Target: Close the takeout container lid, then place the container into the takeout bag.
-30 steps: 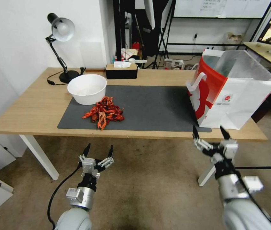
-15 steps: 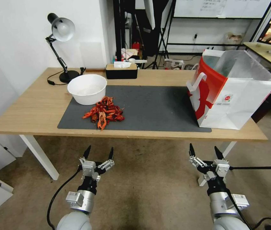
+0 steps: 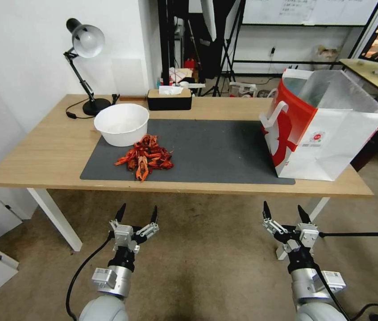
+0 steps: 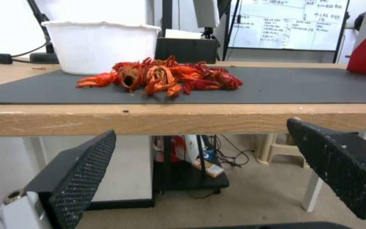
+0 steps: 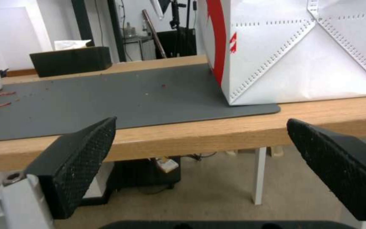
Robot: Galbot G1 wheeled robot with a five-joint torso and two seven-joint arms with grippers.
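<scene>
Wooden table [image 3: 55,151] is standing against a white wall, with a dark grey mat [image 3: 215,151] lying across its middle. The takeout bag [image 3: 327,129] is sitting upright at the robot's right end of the table, its near corner resting on the mat's edge, mouth gaping open and silvery lining showing; the red logo is facing the robot. From the right wrist view its white creased side [image 5: 310,54] is standing just past the table edge. Can't tell where the takeout container is, or its lid. A white round bowl [image 3: 122,124] is sitting at the mat's far left corner, with a pile of red crayfish [image 3: 145,157] lying just in front of it, touching or nearly so. A desk lamp [image 3: 84,58] and a black tissue box [image 3: 169,99] are sitting along the back edge. Left gripper [image 3: 137,215] is hanging in front of the table's front edge, fingers spread wide, holding nothing. Right gripper [image 3: 286,212] is doing the same on the bag's side, at about table-top height, jaws wide and empty.
</scene>
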